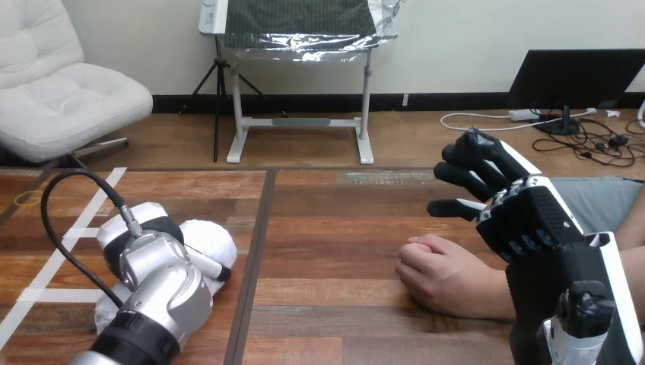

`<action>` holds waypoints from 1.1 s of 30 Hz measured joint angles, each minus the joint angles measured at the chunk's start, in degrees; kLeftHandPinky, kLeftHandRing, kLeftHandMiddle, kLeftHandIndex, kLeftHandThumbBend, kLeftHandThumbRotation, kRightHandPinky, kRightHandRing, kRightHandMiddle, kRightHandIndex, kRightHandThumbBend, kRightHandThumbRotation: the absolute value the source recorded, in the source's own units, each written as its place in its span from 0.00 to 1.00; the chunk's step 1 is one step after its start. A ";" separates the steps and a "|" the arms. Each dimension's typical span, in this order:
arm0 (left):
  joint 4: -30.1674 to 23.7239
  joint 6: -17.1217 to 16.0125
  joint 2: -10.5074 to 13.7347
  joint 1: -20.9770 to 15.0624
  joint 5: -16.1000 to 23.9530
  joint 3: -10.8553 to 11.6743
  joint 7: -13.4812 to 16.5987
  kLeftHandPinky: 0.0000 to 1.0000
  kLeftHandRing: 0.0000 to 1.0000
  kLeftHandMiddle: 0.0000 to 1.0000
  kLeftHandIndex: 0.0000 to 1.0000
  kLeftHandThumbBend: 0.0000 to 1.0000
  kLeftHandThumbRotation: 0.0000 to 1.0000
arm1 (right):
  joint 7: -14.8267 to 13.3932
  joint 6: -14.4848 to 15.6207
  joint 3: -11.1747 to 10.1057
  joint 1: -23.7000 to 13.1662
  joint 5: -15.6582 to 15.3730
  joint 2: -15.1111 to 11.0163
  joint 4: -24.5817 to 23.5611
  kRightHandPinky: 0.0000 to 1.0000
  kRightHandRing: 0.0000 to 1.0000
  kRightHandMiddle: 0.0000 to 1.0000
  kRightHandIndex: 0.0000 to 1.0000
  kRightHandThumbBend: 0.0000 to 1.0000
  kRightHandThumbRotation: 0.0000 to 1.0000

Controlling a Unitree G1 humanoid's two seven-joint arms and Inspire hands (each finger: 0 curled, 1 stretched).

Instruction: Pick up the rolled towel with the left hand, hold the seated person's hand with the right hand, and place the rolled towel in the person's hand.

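The white rolled towel (207, 242) lies on the wooden table (335, 228) at the left. My left hand (142, 228) rests on top of it, with the silver forearm covering most of the hand and part of the towel. At the right, the person's hand (441, 272) lies on the table as a loose fist, knuckles toward the centre. My right hand (508, 204) hovers above and behind the person's wrist with its fingers spread and nearly straight, pointing left. It holds nothing, and I cannot tell whether it touches the wrist.
White tape lines (53, 262) mark the table's left part. A dark seam (257, 251) runs front to back between the two table boards, just right of the towel. Bare wood lies between the towel and the person's hand.
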 measured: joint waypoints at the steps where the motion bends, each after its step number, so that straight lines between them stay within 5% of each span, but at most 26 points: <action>1: -0.44 -0.04 0.05 0.23 -0.01 0.04 0.04 0.04 0.12 0.23 0.59 0.73 0.03 | 0.00 0.00 0.00 0.00 0.00 0.00 0.00 0.66 0.81 0.83 0.83 0.93 1.00; 14: -6.76 -0.74 0.20 3.96 -0.36 0.79 2.05 0.01 0.08 0.19 0.66 0.65 0.00 | 0.00 0.00 -0.01 0.00 0.06 0.00 0.00 0.67 0.82 0.83 0.84 0.92 1.00; 24: -14.60 -2.91 -0.96 10.09 -3.19 4.66 7.70 0.05 0.13 0.23 0.43 0.68 0.00 | 0.00 -0.02 -0.02 0.05 0.08 -0.01 0.00 0.68 0.82 0.82 0.84 0.90 1.00; 33: -22.01 -5.62 -2.32 16.20 -6.49 8.44 11.34 0.08 0.16 0.25 0.38 0.68 0.00 | 0.01 0.00 0.03 0.53 0.13 -0.04 0.00 0.69 0.83 0.83 0.84 0.88 1.00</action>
